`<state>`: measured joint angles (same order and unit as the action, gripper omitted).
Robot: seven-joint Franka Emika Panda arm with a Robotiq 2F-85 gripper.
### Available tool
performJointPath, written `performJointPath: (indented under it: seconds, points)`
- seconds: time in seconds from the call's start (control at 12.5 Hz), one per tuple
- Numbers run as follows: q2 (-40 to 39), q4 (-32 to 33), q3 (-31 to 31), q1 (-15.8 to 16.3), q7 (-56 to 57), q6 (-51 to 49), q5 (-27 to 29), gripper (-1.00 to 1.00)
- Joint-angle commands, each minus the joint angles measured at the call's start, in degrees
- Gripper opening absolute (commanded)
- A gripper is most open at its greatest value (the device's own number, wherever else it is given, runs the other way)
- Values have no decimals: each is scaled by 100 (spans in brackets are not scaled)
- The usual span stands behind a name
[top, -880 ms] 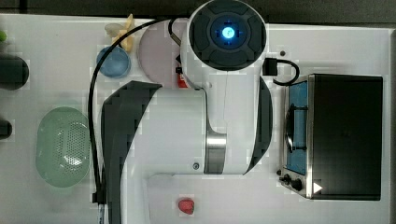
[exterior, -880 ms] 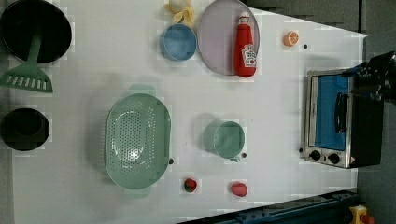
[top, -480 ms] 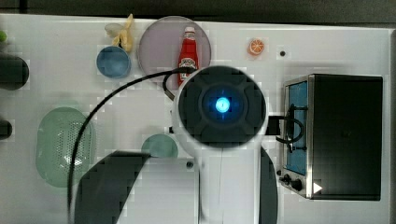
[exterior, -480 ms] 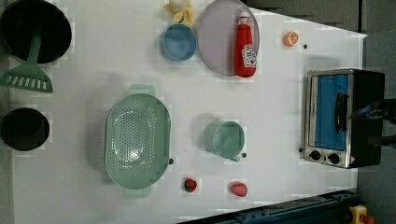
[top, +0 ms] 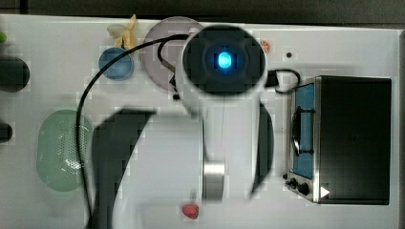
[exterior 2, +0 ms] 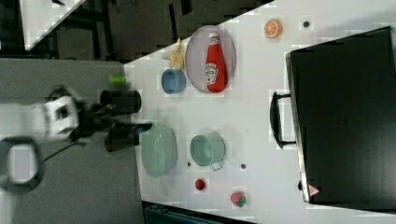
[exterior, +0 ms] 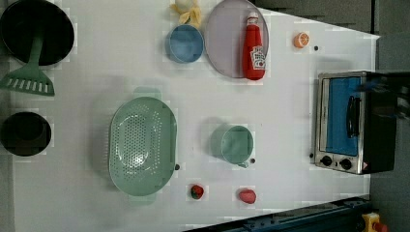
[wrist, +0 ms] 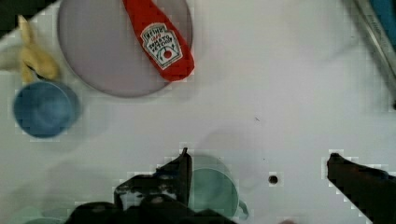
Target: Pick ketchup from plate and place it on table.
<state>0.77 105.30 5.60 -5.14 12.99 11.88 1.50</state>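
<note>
The ketchup [exterior: 255, 48] is a red bottle with a white label, lying along one side of the pale mauve plate [exterior: 227, 46]; the same bottle [exterior 2: 215, 65] shows in the right view. In the wrist view the ketchup [wrist: 161, 39] lies on the plate [wrist: 98, 51], well away from my gripper [wrist: 259, 155]. The gripper is open wide with nothing between its dark fingers [wrist: 180, 172], and hangs over the white table [wrist: 289, 93] by a green cup [wrist: 212, 189]. In the top view the arm's round white body [top: 223, 59] covers part of the plate [top: 157, 47].
A blue bowl [exterior: 184, 43] sits beside the plate, an orange slice [exterior: 300, 39] on its other side. A green basket [exterior: 141, 145], a toaster oven [exterior: 353, 121], two small red fruits [exterior: 196, 191] and black pans [exterior: 36, 31] stand around the table.
In the top view the arm's round body swung toward the bottom, then back up over the plate, covering the ketchup. The ketchup has not moved on the plate.
</note>
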Motion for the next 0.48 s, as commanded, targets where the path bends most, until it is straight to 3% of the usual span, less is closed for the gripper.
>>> performJointPath:
  seconds: [0.08,0.48]
  points:
    - [-768,220,135,-58,965,354,6,100]
    - [-1611,201,290,2,2194,1295,1,100]
